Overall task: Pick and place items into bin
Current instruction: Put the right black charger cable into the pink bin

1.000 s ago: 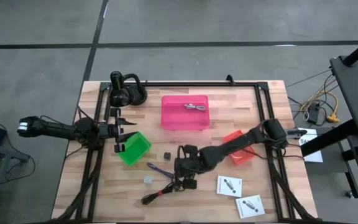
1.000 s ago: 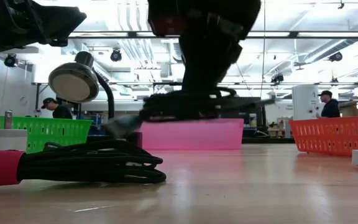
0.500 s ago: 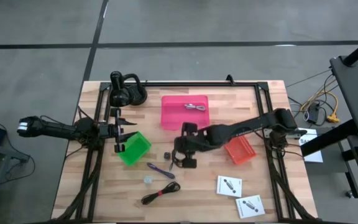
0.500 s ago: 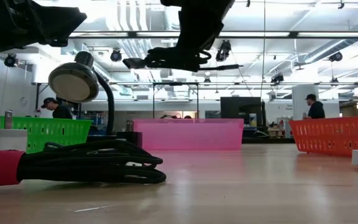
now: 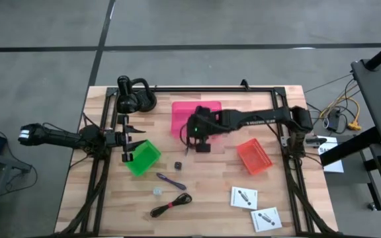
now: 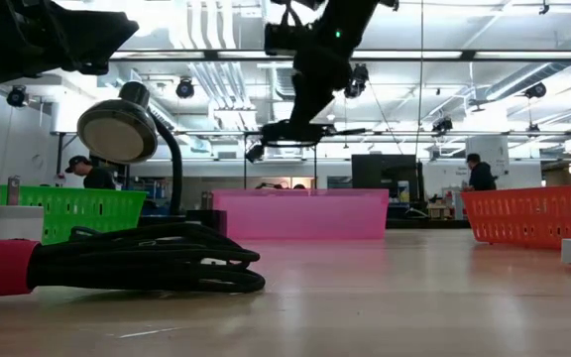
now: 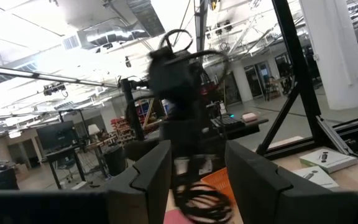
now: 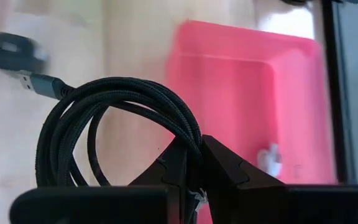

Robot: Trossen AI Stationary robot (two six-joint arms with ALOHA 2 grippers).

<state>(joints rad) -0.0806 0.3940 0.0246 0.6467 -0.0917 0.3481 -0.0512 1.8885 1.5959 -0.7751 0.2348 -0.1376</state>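
Note:
My right gripper [image 5: 199, 137] is shut on a black coiled cable [image 8: 104, 102] above the near wall of the pink bin [image 5: 180, 116]; it also shows high up in the low view [image 6: 290, 129]. A short silvery cable [image 8: 267, 158] lies in the pink bin. On the table lie a purple tool [image 5: 170, 180], another black cable with a red band [image 5: 170, 205], a tiny dark cube [image 5: 177, 164], a tiny clear piece [image 5: 157, 192] and two flat white packets [image 5: 243, 197] [image 5: 265, 218]. My left gripper [image 5: 126, 141] waits open beside the green bin [image 5: 144, 157]. My right gripper pinches several strands of the coil together at one side of its loop [image 8: 188, 134] between its two fingers. The cable is lifted clear of the table, its loops bunched and its plug end [image 8: 39, 84] sticking out free.
An orange bin [image 5: 253, 157] stands right of the middle. A black lamp with a bent neck [image 5: 134, 99] stands at the far left. A dark frame [image 5: 283, 106] runs along the table's sides and far edge. People stand in the room beyond the table.
My right gripper has risen from the table's near middle with the black coiled cable and has gone toward the far edge, up to the pink bin's near wall. The cable has been lifted clear. The other things have stayed in place.

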